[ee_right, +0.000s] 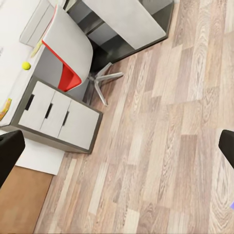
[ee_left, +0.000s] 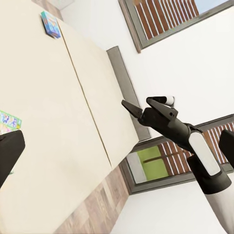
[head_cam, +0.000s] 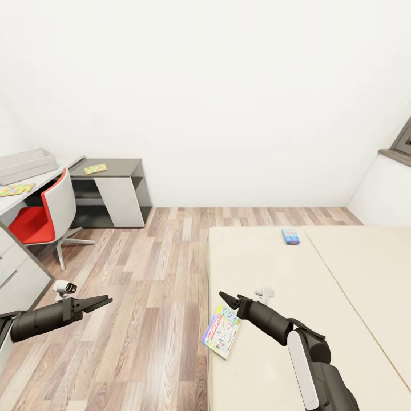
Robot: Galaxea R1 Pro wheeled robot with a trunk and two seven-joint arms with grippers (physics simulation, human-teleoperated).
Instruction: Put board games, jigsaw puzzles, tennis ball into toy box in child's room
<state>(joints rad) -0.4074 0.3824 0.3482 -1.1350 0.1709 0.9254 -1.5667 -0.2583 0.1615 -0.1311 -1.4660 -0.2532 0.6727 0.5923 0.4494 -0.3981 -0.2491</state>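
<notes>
A green-edged pastel board game lies at the near left edge of the beige bed. A small blue-cyan board game rests farther back on the bed. My right gripper hovers open just above and behind the pastel box, holding nothing. My left gripper hangs open over the wood floor, left of the bed. At far left, the pale toy box sits on the table, with one jigsaw puzzle beside it and another on the dark section. The tennis ball lies on the pale top.
A red and white swivel chair stands at the desk, beside a grey drawer unit. Wood-plank floor runs between desk and bed. White walls close the room; a dark-framed window is beyond the bed's headboard.
</notes>
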